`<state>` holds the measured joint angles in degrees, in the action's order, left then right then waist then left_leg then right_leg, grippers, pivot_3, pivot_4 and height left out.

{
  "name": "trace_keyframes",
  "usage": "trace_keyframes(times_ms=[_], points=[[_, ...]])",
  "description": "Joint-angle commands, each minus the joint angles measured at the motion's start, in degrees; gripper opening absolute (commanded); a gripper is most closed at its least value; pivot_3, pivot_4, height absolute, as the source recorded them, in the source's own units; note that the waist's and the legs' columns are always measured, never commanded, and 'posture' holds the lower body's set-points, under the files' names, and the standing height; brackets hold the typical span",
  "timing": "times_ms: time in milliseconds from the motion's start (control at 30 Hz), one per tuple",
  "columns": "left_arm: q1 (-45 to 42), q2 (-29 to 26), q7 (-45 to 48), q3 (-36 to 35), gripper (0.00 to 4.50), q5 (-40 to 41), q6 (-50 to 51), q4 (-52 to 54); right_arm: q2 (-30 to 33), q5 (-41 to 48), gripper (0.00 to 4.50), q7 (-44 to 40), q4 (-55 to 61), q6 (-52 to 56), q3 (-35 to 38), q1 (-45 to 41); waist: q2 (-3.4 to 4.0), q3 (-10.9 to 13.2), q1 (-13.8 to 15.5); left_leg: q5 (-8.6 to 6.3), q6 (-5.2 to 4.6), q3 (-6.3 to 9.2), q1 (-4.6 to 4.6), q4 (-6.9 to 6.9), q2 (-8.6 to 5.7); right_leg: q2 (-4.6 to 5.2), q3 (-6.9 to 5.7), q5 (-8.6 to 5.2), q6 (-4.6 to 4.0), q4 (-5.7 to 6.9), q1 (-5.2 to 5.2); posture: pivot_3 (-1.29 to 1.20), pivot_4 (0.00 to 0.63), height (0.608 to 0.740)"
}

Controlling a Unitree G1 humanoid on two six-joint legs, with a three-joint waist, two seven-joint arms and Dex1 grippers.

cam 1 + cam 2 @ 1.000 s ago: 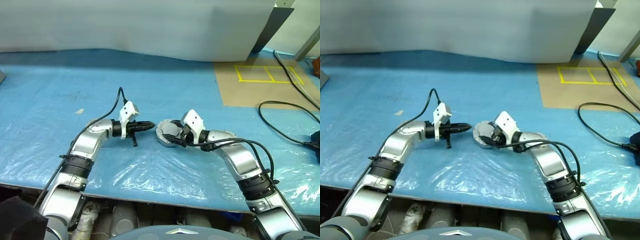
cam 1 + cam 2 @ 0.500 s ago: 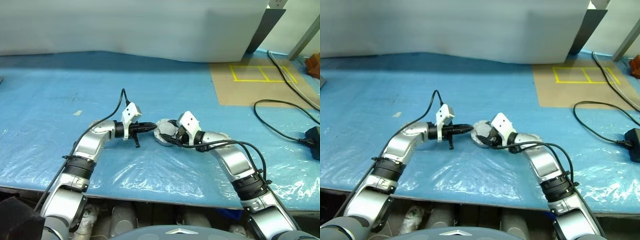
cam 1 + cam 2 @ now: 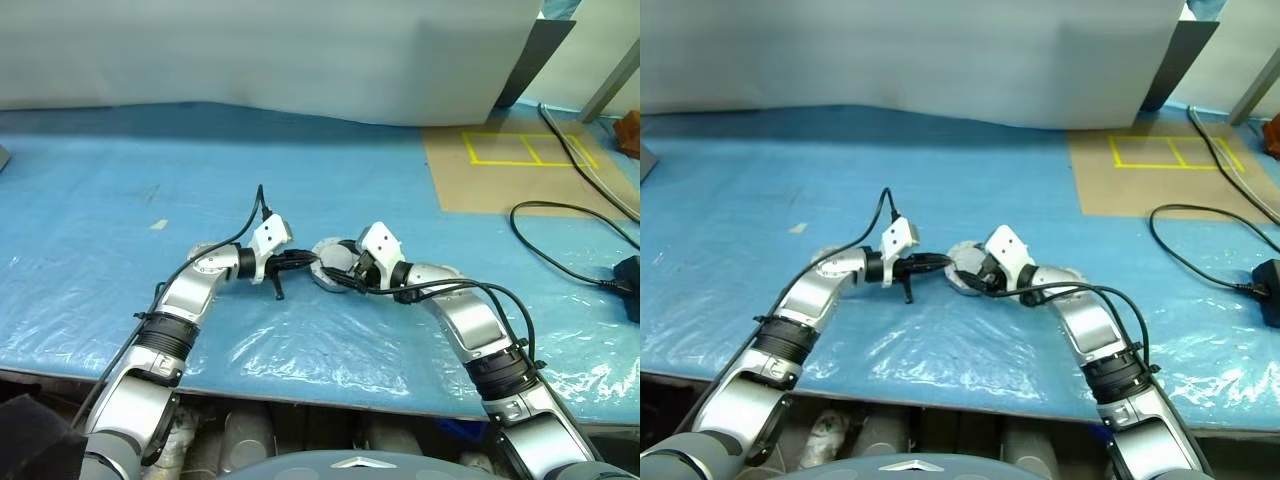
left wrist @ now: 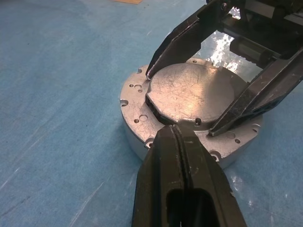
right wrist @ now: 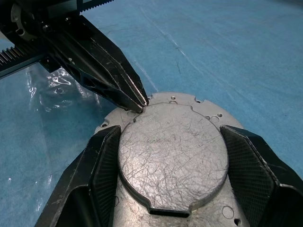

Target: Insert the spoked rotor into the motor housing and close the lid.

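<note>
Left wrist view: blue-covered table [image 4: 57,71], then motor housing [image 4: 137,120] flat on it, lid [image 4: 194,97] down on top. Right gripper [image 5: 165,156] jaws spread wide astride lid, touching its edge. Left gripper [image 4: 176,130] jaws pressed together, tips at lid's rim. Probably rigid, weighty metal, scuffed and slick; best pushed flat from above or pinched across the edge. Rotor hidden, presumably inside; seating cannot be judged.

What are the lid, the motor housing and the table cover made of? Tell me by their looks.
Lid: apparently bare metal, dull silver-grey, covered in fine random scratches that catch the light.
Motor housing: looks like matte grey metal, with small drilled holes around its rim.
Table cover: probably thin blue plastic sheeting, glossy and wrinkled.
</note>
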<state>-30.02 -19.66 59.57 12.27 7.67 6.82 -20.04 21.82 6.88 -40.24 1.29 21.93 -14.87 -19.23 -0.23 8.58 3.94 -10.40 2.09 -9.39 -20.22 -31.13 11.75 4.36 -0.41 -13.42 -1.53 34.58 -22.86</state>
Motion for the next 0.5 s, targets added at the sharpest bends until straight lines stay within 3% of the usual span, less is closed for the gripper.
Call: trace_keyframes(times_ms=[33, 167, 200, 267, 500], points=[[-0.01, 0.12, 0.85, 1.98, 0.00, -1.43, -1.18, -0.73, 1.09, -1.41, 2.97, 0.37, -2.57, 3.38, -0.72, 2.28, -0.01, 0.00, 0.04, 0.00, 0.00, 0.00, 0.00, 0.03, 0.00, 0.00, 0.00, 0.00, 0.00, -0.03, 0.00, 0.00, 0.150, 0.740], [0.36, -0.15, 1.95, 2.85, 0.00, -1.58, -1.80, -0.78, 0.96, -1.35, 2.97, 0.57, -1.80, 2.31, -0.21, 2.45, -0.01, 0.00, 0.05, 0.00, 0.00, -0.01, -0.03, 0.11, -0.01, 0.00, 0.00, -0.01, 0.02, -0.16, 0.00, 0.00, 0.150, 0.740], [0.36, -0.10, 2.00, 2.89, 0.00, -1.59, -1.87, -0.82, 0.93, -0.79, 3.74, 0.08, -1.23, 2.21, -0.03, 2.52, -0.01, 0.00, 0.06, 0.00, 0.00, -0.02, -0.04, 0.13, -0.01, 0.00, 0.00, -0.01, 0.02, -0.20, 0.00, 0.00, 0.150, 0.740], [0.25, 0.01, 2.03, 2.91, 0.00, -1.65, -1.94, -1.01, 1.29, 0.67, 4.39, -1.57, 0.89, 3.18, 0.06, 2.87, -0.01, -0.01, 0.16, 0.00, 0.00, -0.03, -0.11, 0.15, -0.01, 0.00, 0.00, -0.01, 0.02, -0.25, -0.03, 0.00, 0.150, 0.740], [-0.36, 0.17, 2.44, 2.81, 0.00, -1.79, -1.99, -1.86, 1.42, 3.24, 4.48, -1.97, 5.00, 4.45, 3.18, 1.60, 0.00, -0.01, 0.20, 0.14, 0.25, -0.04, -0.55, 0.19, 0.01, 0.00, -0.14, 0.17, -0.25, -0.64, -0.14, 0.00, 0.150, 0.740]])
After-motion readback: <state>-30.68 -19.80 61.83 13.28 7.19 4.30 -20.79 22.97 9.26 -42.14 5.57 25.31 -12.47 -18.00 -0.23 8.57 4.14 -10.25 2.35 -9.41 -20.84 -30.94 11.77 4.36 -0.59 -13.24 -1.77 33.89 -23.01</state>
